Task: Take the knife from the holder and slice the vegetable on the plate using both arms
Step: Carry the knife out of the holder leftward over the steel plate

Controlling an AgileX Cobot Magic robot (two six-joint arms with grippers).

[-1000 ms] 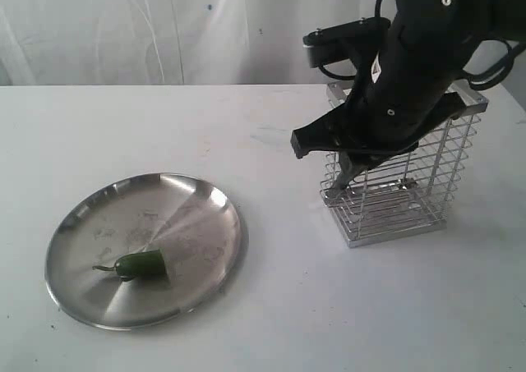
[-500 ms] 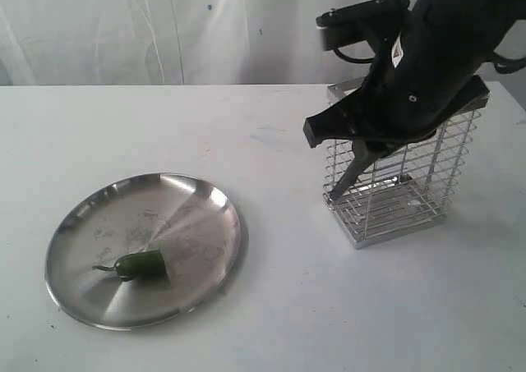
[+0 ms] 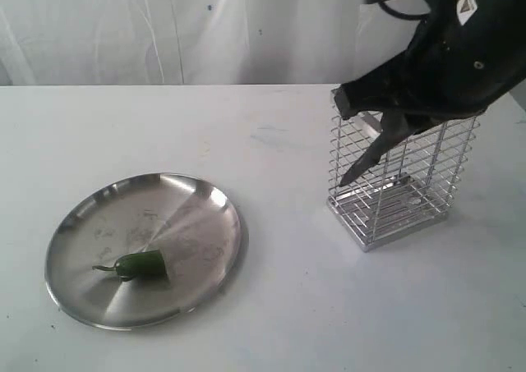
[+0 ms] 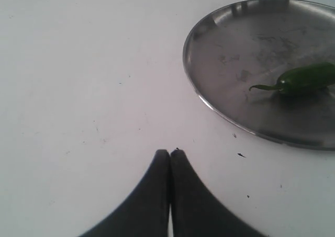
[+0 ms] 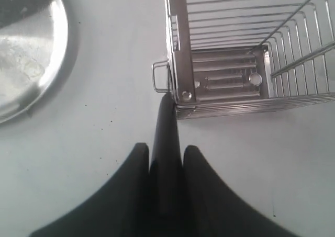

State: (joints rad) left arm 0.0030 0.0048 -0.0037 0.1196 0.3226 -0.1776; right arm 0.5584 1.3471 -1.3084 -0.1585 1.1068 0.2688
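Right wrist view: right gripper (image 5: 166,158) clamped on knife (image 5: 166,137), tip by holder (image 5: 180,48) rim — snag/tip-over risk. Left gripper (image 4: 170,161) closed, empty.

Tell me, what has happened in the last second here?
The right claw has risen and drawn back to the right, lifting the knife up out of the holder, blade tip hanging down. The holder shifted slightly. The plate and vegetable stayed put.

Plate (image 3: 209,216) set at table (image 3: 279,314) left, pepper (image 3: 141,264) on it; rack (image 3: 411,212) at right, knife (image 3: 370,154) held above it.
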